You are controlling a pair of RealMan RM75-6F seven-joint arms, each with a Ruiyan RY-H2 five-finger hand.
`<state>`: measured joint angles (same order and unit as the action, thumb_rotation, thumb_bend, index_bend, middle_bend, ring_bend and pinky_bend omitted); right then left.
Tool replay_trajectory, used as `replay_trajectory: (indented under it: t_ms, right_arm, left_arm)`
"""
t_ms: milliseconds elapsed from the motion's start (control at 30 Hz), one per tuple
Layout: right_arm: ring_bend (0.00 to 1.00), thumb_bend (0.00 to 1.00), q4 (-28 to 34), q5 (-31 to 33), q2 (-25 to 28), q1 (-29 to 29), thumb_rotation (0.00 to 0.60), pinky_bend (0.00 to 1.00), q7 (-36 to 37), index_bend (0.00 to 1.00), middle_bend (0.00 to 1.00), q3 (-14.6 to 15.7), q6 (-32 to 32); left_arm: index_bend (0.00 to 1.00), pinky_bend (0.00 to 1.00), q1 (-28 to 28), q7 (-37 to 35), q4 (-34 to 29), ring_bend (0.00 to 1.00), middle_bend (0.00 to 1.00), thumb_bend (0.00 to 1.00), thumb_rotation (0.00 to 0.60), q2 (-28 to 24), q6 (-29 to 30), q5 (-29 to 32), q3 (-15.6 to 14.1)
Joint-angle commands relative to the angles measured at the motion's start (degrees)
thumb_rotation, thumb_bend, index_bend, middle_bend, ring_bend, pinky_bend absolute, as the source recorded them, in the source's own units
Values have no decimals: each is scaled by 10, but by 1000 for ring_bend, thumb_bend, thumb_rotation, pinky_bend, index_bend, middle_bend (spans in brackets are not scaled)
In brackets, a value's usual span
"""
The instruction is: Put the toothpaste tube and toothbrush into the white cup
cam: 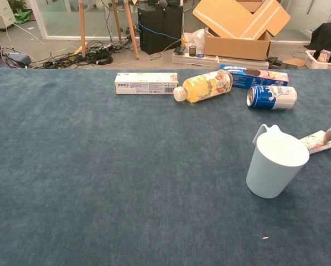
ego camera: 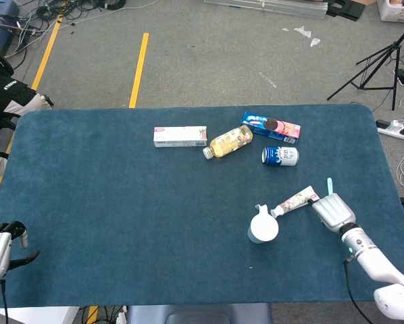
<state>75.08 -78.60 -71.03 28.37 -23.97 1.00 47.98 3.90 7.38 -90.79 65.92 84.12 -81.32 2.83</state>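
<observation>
Just left of the right hand [ego camera: 333, 210], the toothpaste tube [ego camera: 294, 202] lies angled, its far end under the fingertips and its cap end reaching toward the white cup [ego camera: 263, 229]. Right hand looks to be pinching or pressing the tube's tail; fingers are seen from the back, so cannot tell if the grip is really closed. Risks, as I judge them: the hold is at the very end of the tube, so the tube could swing or slip out on lift; the cap end sits close to the cup rim and could knock the light cup over or shove it away; a long tube dropped in at a slant may tip the cup. Toothbrush [ego camera: 330, 183] is mostly hidden behind the hand, only its pale blue tip showing just beyond the fingers, so it could get swept aside. Tube looks flat, soft, white with pinkish print, tail crimped; chest view shows it behind the cup's right side. Cup upright, handle pointing away, nothing seen inside. Left hand [ego camera: 1, 248] rests far off at the worktop [ego camera: 121, 223] near-left corner, fingers curled, holding nothing.
</observation>
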Motion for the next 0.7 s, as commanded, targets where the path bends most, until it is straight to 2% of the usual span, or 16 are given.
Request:
replay_trajectory:
  t_ms: [33,133,200,267,333,400,467,567,667,700]
  right_arm:
    - [1000,994,13,-11,13,-4,600,1000,18,249,1000,0,17]
    - [1000,968,41,-40,37,-12,600,1000,50,300,989,7,48]
    - [994,926,57,-66,54,-18,600,1000,78,334,947,10,76]
    - [941,845,64,-90,64,-22,600,1000,110,357,853,11,102]
    - [837,760,65,-104,71,-23,600,995,137,359,747,12,115]
    - [693,664,63,-108,73,-20,600,916,154,359,615,11,117]
    - [500,588,57,-110,71,-16,600,715,162,359,454,9,113]
    - [242,484,45,-107,60,-9,600,457,163,359,272,6,101]
    - [80,386,34,-102,45,-1,600,283,161,359,131,2,88]
    - [55,371,30,-100,40,2,600,254,162,359,106,1,85]
  left_arm:
    - [698,349,0,-1,0,386,439,0,600,0,0,0,0]
    - [698,348,0,0,1,386,439,0,600,0,-1,1,0]
    - [698,348,1,2,1,386,439,0,600,1,-2,1,0]
    - [698,348,1,3,1,386,439,0,600,1,-2,0,0]
    - [698,348,1,5,1,386,439,0,600,2,-2,0,-1]
    - [698,348,2,5,1,386,439,0,600,3,-4,2,-1]
    - [698,349,2,5,1,386,439,0,600,2,-4,2,0]
    - [698,349,1,2,1,386,439,0,600,2,-4,3,0]
    - [698,349,1,0,1,386,439,0,600,1,-4,3,0]
    - [698,348,1,-1,1,386,439,0,600,1,-3,3,0]
